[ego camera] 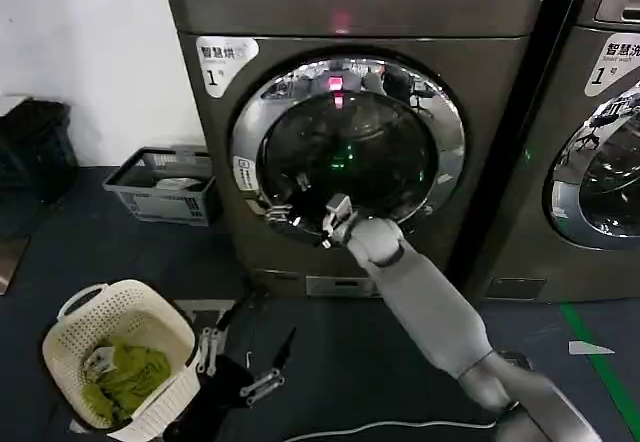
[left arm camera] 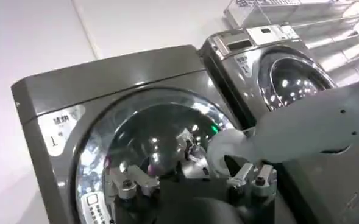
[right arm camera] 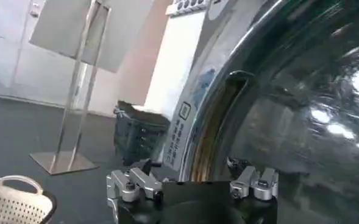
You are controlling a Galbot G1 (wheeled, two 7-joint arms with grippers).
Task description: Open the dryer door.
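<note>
Right gripper (ego camera: 300,214), jaws spread apart, sits at the dryer door's (ego camera: 350,152) lower-left rim

The head camera looked forward and down from a little way back, facing the front of the dryer (ego camera: 350,132) squarely, with the floor (ego camera: 140,252) and a white laundry basket (ego camera: 120,357) below it. The left wrist camera sat low and farther off, tilted upward across its own left gripper (left arm camera: 191,182) at the same round dryer door (left arm camera: 149,152) and the neighbouring machine (left arm camera: 277,67). The right wrist camera was very near the door's rim (right arm camera: 213,122), looking along the glass, and shared the black crate (right arm camera: 139,131) and the basket with the head view.
</note>
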